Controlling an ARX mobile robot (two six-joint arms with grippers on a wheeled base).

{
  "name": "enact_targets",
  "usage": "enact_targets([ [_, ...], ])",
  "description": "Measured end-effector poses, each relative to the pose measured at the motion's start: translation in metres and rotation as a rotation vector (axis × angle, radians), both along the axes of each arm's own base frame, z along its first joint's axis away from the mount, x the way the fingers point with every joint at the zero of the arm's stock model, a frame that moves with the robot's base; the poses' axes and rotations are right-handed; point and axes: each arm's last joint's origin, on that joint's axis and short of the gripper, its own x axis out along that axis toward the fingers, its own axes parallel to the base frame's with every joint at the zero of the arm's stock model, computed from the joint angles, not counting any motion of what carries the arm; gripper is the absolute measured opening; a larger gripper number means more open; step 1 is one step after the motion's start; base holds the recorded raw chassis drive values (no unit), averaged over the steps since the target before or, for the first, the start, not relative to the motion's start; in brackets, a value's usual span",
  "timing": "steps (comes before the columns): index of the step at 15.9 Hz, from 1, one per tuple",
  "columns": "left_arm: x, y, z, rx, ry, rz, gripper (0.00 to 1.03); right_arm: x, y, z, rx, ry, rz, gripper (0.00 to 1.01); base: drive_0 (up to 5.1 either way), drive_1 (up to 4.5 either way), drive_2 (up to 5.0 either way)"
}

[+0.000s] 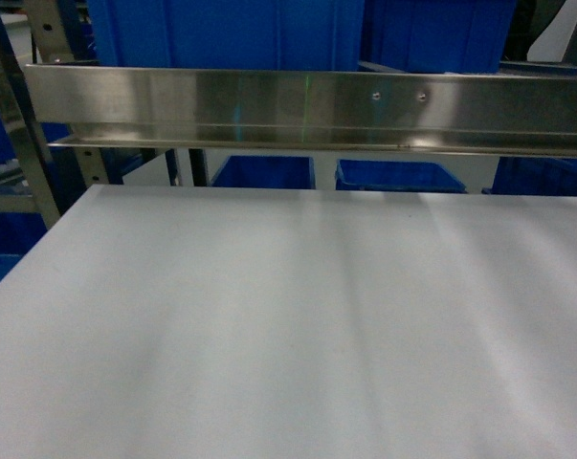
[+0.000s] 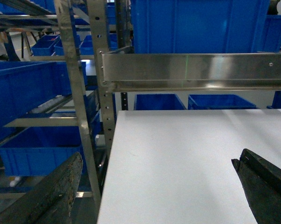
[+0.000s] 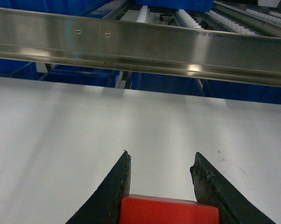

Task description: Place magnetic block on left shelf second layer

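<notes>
Red block [image 3: 169, 210] first, right at the bottom of the right wrist view, wedged between the two dark fingers of the right gripper [image 3: 161, 175], which pinches it from both sides. It sits deep between them, well back from the tips, and that looks like a sensible carry: less chance of it twisting loose. Below lies the white table [image 3: 61, 140], and the block appears clear of it, though the actual gap cannot be read from this angle.

Over to the left gripper [image 2: 159, 186] now: its fingers are spread wide, one at each lower corner of its view, nothing between them. It seems simply parked out of the way.

Across the far side of the table runs the long steel rail [image 1: 307, 105], with blue bins [image 1: 403, 175] behind and beneath it. Neither arm shows in the head view.

Off to the left stands the left shelf [image 2: 79, 93], steel posts and tiers, and on one of them a big blue bin [image 2: 23, 98] that looks like the second-layer target. The block is well apart from it, so the carry across to the left is likely still to come, with that upright post the thing to steer around.
</notes>
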Motion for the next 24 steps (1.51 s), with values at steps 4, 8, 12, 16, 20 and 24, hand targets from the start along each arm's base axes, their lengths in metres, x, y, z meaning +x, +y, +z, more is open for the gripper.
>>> enact_targets([
  [4,0.0,0.0,0.0001,0.0,-0.001,0.001,0.98,0.0,0.0,-0.0003,0.0,0.002,0.0,0.34,-5.0,2.46,2.5],
  [8,0.0,0.0,0.0002,0.0,-0.002,0.0,0.98,0.0,0.0,-0.0002,0.0,0.002,0.0,0.34,-5.0,2.43,2.4],
  [12,0.0,0.0,0.0001,0.0,-0.001,0.001,0.98,0.0,0.0,-0.0005,0.0,0.005,0.0,0.34,-5.1,2.39,2.4],
  [16,0.0,0.0,-0.0001,0.0,0.001,0.001,0.98,0.0,0.0,-0.0003,0.0,0.003,0.0,0.34,-5.1,2.39,2.4],
  [20,0.0,0.0,0.0001,0.0,-0.001,0.0,0.98,0.0,0.0,-0.0003,0.0,0.003,0.0,0.34,-5.1,2.39,2.4],
  [24,0.0,0.0,0.0,0.0,0.0,0.001,0.98,0.0,0.0002,-0.0002,0.0,0.002,0.003,0.34,-5.1,2.39,2.4],
])
